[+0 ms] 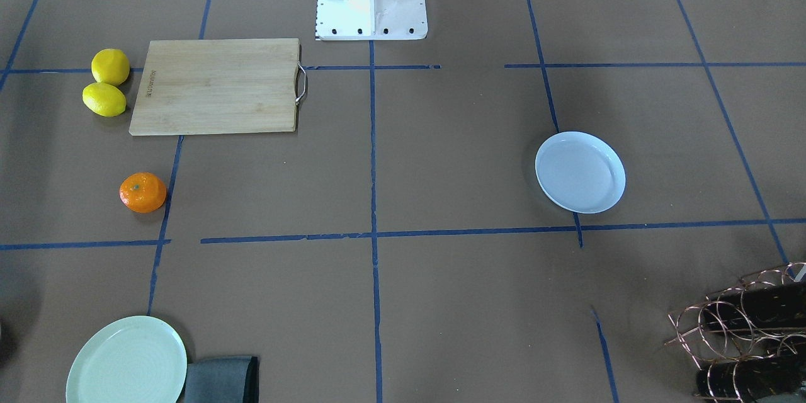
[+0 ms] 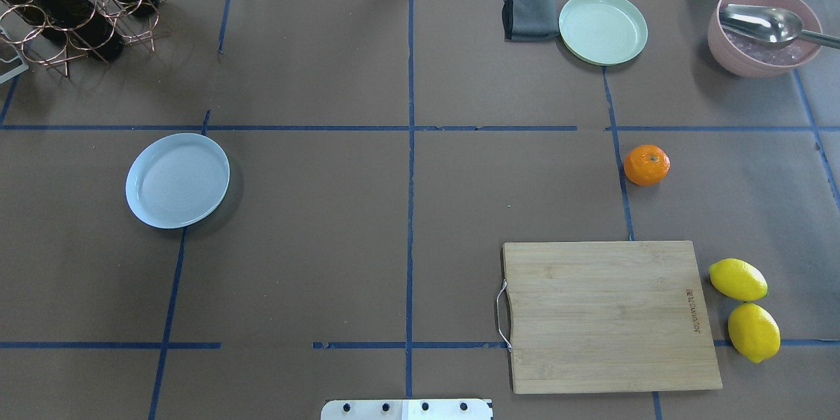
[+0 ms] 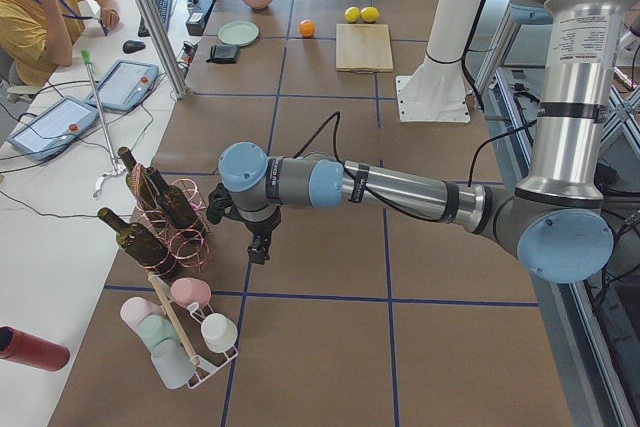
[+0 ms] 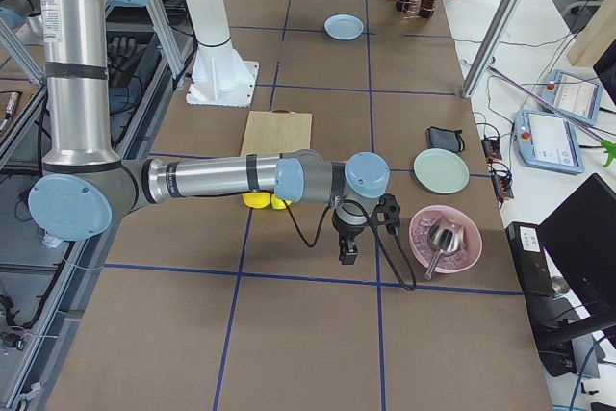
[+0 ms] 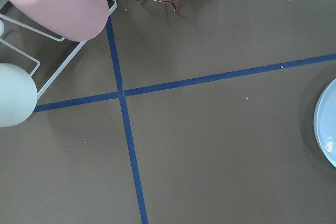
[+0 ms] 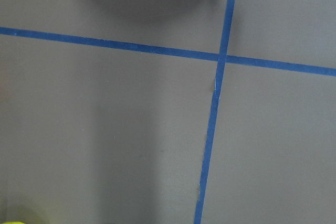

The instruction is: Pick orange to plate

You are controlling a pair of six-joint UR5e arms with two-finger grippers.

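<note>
One small round bright-orange citrus fruit [image 1: 143,192] sits on the brown paper-covered table [image 1: 441,157] in the front-facing view. It is just beside a blue tape line, near a pale wooden cutting board [image 1: 217,85] and two yellow lemons [image 1: 104,99]. The round pale bluish-white shallow plate [image 1: 580,172] lies well apart from it, across the table's middle line.

From overhead, the orange is on the robot's right half, between the board and a pale green round plate [image 2: 602,27] that has a folded grey cloth [image 2: 525,14] just beside it. A pink bowl [image 2: 735,56] with a metal spoon [image 2: 761,23] stands in the far right corner. The bluish plate lies on the left half, near a copper wire rack [image 2: 72,20] holding dark bottles.

From the left end, the near arm reaches out high and its left claw [image 3: 258,247] points down beside the bottle rack. I cannot tell how far open it is.

From the right end, the right claw [image 4: 346,252] hangs above the table near the pink bowl. Its opening I cannot tell either.

Looking down from the left wrist, the bluish plate's rim shows at the right edge, and a pink cup [image 5: 58,3] on a white wire stand shows at the left.

At the right wrist I see crossing tape lines and a yellow sliver in the bottom left corner.
</note>
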